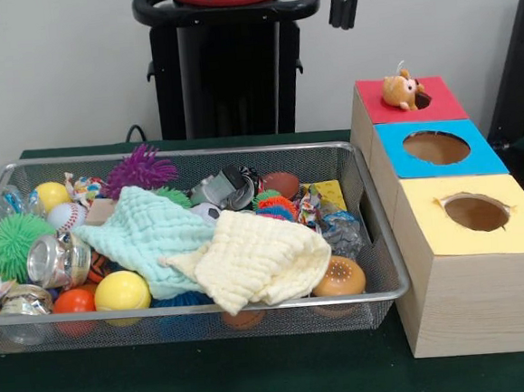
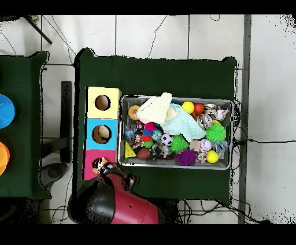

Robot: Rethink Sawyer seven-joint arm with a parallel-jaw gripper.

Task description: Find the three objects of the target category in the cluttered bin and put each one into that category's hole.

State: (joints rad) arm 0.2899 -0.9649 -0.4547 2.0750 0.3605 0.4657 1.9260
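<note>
Plush toy (image 1: 401,90) sits on the red box (image 1: 436,102), half over its hole, directly under our gripper (image 1: 346,0), which hangs empty and closed. We judge one drop nearly finished; next we search the wire bin (image 1: 379,241) beside the boxes.

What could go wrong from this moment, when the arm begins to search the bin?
1. Two cloths, mint cloth and yellow cloth, cover the bin's middle, so targets may stay hidden beneath them.
2. A plush toy sits at the red box's hole and might block it.
3. Balls like the yellow ball could roll away.
</note>
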